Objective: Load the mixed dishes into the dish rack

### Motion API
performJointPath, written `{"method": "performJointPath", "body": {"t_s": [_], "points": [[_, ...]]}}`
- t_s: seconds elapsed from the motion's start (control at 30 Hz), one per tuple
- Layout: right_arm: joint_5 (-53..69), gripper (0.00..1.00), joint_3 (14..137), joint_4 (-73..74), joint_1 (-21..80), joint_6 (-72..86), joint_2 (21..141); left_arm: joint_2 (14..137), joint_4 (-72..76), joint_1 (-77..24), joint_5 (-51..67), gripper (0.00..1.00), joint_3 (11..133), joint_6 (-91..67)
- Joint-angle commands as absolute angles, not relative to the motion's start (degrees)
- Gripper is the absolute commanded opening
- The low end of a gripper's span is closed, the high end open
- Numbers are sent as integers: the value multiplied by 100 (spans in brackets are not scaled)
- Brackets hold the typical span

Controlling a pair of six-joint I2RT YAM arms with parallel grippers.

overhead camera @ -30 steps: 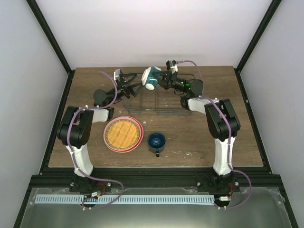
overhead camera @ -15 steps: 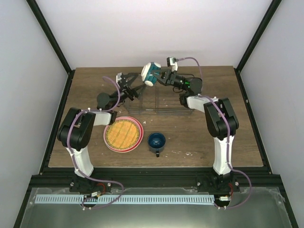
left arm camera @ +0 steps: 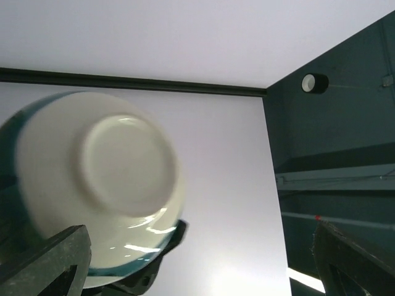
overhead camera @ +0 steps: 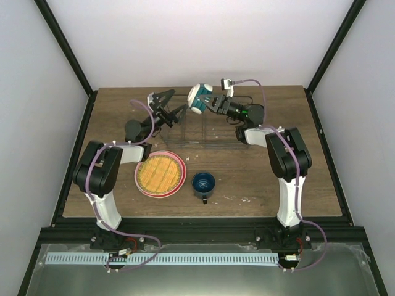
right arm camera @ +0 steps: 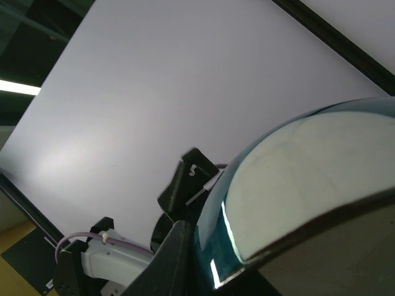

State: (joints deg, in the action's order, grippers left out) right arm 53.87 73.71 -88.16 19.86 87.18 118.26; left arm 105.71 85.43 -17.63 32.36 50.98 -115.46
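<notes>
Brown table (overhead camera: pixel 259 179), top view: my right gripper (overhead camera: pixel 205 102) clamped the bowl (overhead camera: pixel 197 98) above the rack (overhead camera: pixel 216 143); my left gripper (overhead camera: pixel 168 103) gaped empty beside it. Left wrist: bowl base ahead of my spread fingers (left arm camera: pixel 43 262). Right wrist: a thin rim hold, I judged; tilting could drop it.

Plates (overhead camera: pixel 160 174) stacked; mug (overhead camera: pixel 203 183) right; rack (overhead camera: pixel 210 145) behind.

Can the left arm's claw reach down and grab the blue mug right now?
Probably yes. The left claw is open and empty, up by the dish rack. The mug stands by itself on the table, apart from the plates, with nothing over it.
</notes>
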Motion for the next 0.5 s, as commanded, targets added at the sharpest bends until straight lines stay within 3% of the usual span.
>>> {"method": "performJointPath", "body": {"t_s": [0.0,0.1,0.23,0.47], "points": [[5652,3,7057,-9719,1768,7928,11203,10339,9177,-1677,3235,100,4974,-11457],[5999,3,6946,-8191,1671,6883,10648,10234,9036,-1506,3467,100,4931,-11314],[6089,3,7207,-5027,1654,4764,9730,9840,8274,-1126,4032,100,4941,-10638],[5106,4,8650,-97,1654,2231,9330,9070,4610,-787,5014,100,5683,-7825]]}}
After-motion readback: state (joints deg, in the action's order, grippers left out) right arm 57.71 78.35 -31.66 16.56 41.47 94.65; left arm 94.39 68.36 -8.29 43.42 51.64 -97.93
